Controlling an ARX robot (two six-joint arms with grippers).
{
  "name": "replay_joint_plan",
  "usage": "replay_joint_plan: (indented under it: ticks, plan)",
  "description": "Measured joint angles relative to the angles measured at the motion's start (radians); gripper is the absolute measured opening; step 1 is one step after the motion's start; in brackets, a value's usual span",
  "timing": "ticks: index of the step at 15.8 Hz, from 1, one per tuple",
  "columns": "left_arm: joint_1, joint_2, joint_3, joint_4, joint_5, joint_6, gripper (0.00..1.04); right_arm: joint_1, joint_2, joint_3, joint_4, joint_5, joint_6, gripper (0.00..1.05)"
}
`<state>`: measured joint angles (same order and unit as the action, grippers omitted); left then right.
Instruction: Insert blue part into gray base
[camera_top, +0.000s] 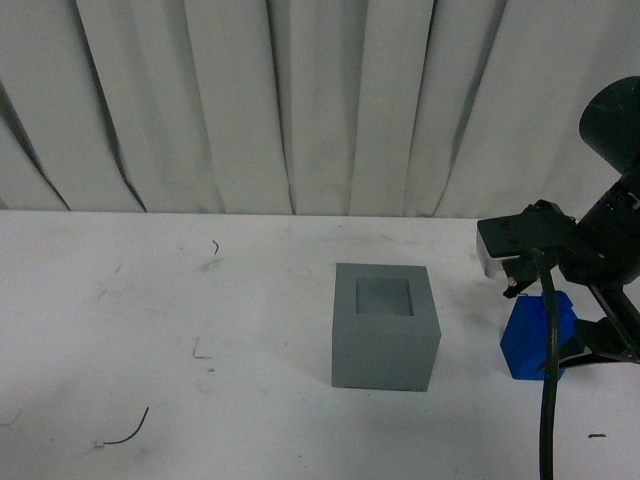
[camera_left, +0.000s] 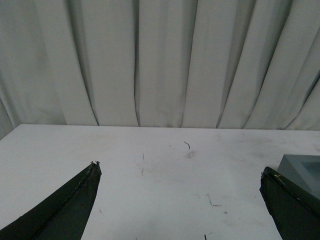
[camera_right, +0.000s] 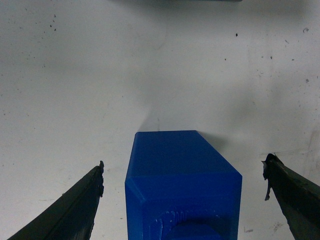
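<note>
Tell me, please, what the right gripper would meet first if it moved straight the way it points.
Probably the blue part, lying directly ahead of the right gripper, between its open jaws; depth is unclear.

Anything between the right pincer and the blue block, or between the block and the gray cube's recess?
Nothing visible. The open right pincer straddles the bright blue rectangular block, with gaps on both sides. Only bare white tabletop lies between it and the matte gray cube; the recess looks empty.

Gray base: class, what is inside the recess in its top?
The recess in the gray base looks empty: only gray floor and far walls show. Its near wall is hidden behind the front rim. The blue part stands outside.
</note>
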<state>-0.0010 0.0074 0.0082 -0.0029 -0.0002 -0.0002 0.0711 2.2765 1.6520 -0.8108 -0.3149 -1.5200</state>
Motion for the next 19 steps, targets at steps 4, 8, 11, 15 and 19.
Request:
replay_joint_plan:
  ticks: [4,8,11,15,19]
  plan:
    - [0.000,0.000,0.000,0.000,0.000,0.000,0.98,-0.009,0.000,-0.008,0.011,0.017,-0.004,0.59]
    - [0.000,0.000,0.000,0.000,0.000,0.000,0.98,-0.033,0.000,-0.002,0.015,0.017,-0.012,0.47]
    - [0.000,0.000,0.000,0.000,0.000,0.000,0.98,-0.032,-0.001,0.003,-0.032,0.005,-0.015,0.47]
    - [0.000,0.000,0.000,0.000,0.000,0.000,0.98,0.003,-0.045,0.077,-0.158,-0.003,-0.014,0.47]
    - [0.000,0.000,0.000,0.000,0.000,0.000,0.98,0.062,-0.090,0.213,-0.290,-0.031,0.008,0.47]
